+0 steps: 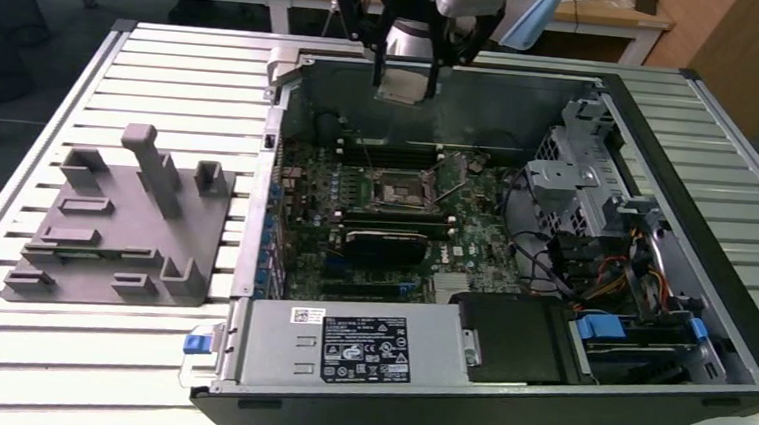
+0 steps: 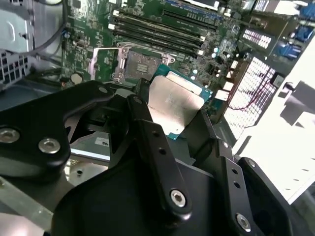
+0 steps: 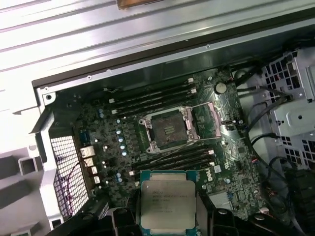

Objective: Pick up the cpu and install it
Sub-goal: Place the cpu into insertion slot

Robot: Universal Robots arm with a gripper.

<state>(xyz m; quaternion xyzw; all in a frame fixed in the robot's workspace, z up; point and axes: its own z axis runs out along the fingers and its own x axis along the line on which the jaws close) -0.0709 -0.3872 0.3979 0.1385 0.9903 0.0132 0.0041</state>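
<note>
Cpu (image 3: 167, 204), gripped by its edges in the jaws, probably needed holding level and square to the open socket (image 3: 170, 129).

My gripper (image 2: 172, 118) clamped on the cpu (image 2: 176, 101), silvery lid toward the camera, green edge showing, my black fingers (image 2: 145, 128) on opposite sides, bare socket (image 2: 138, 66) at eleven o'clock from the chip, memory slots (image 2: 157, 29) at twelve, perforated panel (image 2: 251, 83) at three

Cpu (image 3: 167, 204) top is silvery-grey with teal-green rim, gripper (image 2: 170, 109) black, motherboard (image 3: 110, 130) dark green, fixture (image 1: 118, 224) plain grey, table (image 1: 163, 57) pale with parallel ribs.
</note>
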